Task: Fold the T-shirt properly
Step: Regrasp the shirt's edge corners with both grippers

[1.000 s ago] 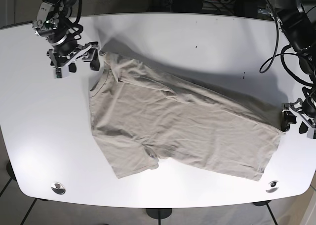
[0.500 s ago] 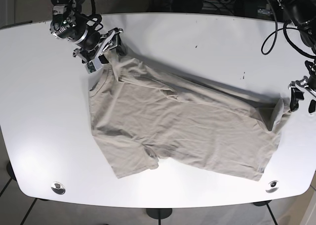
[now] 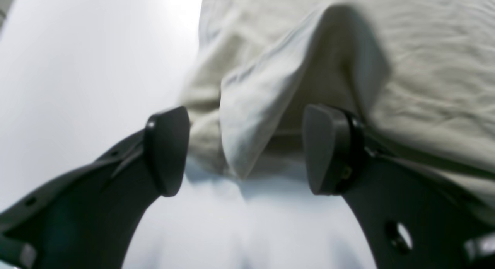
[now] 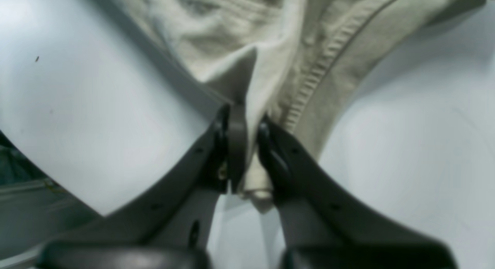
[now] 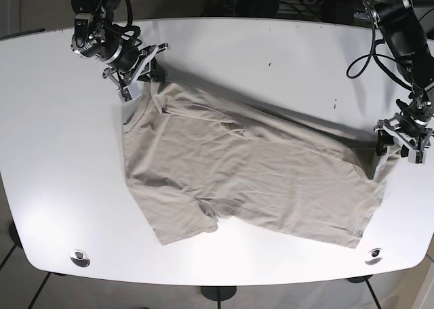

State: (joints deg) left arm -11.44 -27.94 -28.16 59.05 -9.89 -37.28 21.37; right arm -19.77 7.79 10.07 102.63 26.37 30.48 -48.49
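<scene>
right gripper (image 4: 247, 145): jaws pinched on the collar edge of the beige T-shirt (image 5: 251, 167), ribbed neckline just beside its fingers | left gripper (image 3: 247, 149): jaws spread, a raised hem fold between them, touching neither pad | shirt lies crumpled and flat across the white table (image 5: 271, 51) between both arms

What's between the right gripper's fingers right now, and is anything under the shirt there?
The right gripper is shut on a fold of the T-shirt beside its ribbed collar. Bare white table shows either side; whatever lies under the cloth is covered.
</scene>
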